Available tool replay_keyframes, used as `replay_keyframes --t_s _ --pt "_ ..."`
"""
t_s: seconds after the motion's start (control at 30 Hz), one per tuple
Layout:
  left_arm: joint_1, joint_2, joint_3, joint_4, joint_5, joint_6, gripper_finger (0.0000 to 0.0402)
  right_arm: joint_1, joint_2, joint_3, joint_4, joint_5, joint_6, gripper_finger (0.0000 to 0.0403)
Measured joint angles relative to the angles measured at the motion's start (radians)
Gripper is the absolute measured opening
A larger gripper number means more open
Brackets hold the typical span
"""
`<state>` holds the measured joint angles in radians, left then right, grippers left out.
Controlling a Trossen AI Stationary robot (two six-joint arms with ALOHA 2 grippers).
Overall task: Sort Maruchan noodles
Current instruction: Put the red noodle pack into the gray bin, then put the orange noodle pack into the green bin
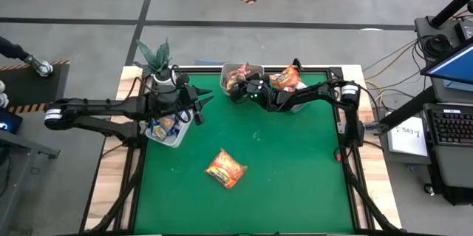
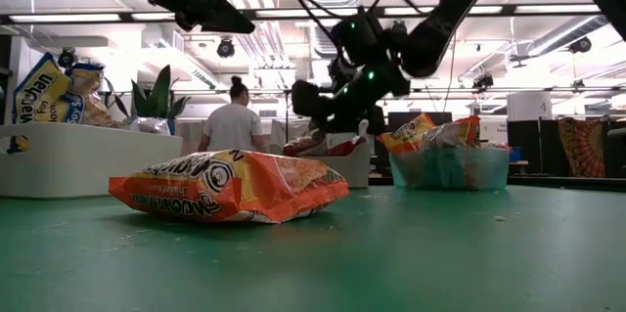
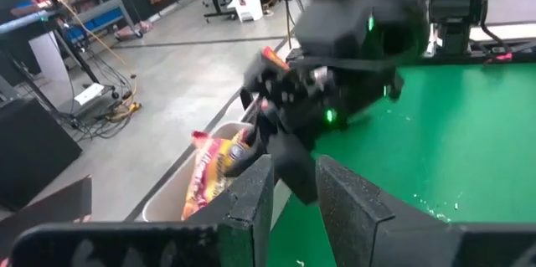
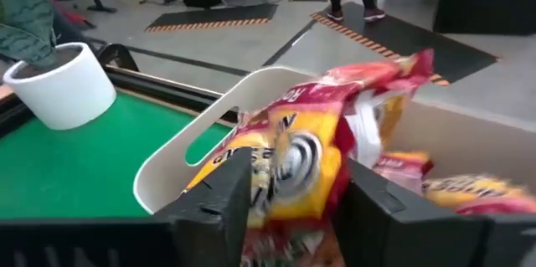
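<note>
My right gripper hangs over the white tub at the table's far edge, fingers apart. A red-and-yellow noodle packet stands tilted between them, and more red packets lie in the tub. My left gripper hovers to the tub's left, above the table. Its fingers stand slightly apart with nothing between them. An orange packet lies flat on the green table near the middle. A white tub at the left holds blue-and-white packets. A teal tub holds orange ones. My right gripper has the packet's lower part between its two parted fingers, which come level from the table's right over the tub. I cannot tell whether the fingers touch it. The packet's upper end sticks up, and its bottom is hidden behind the fingers.
A potted plant in a white pot stands at the far left corner, behind the left tub. A black frame rail runs round the table. The near half of the green surface holds only the orange packet. A person stands in the room beyond.
</note>
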<state>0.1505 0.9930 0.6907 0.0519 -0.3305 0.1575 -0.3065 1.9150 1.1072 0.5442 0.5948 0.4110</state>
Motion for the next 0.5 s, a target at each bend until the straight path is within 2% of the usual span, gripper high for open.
replay_keyframes --t_s 0.2,0.37,0.5 --pt "0.000 0.043 0.000 0.000 0.000 -0.014 0.0077 0.001 -0.100 0.024 -0.250 0.000 -0.016 0.0166" --pt "0.000 0.075 0.000 -0.004 0.001 -0.021 0.0077 0.014 -0.215 0.031 -0.476 -0.003 -0.020 0.0181" --pt "0.000 0.103 0.000 -0.034 0.058 -0.034 0.0077 0.039 -0.315 0.024 -0.625 -0.109 -0.046 0.0180"
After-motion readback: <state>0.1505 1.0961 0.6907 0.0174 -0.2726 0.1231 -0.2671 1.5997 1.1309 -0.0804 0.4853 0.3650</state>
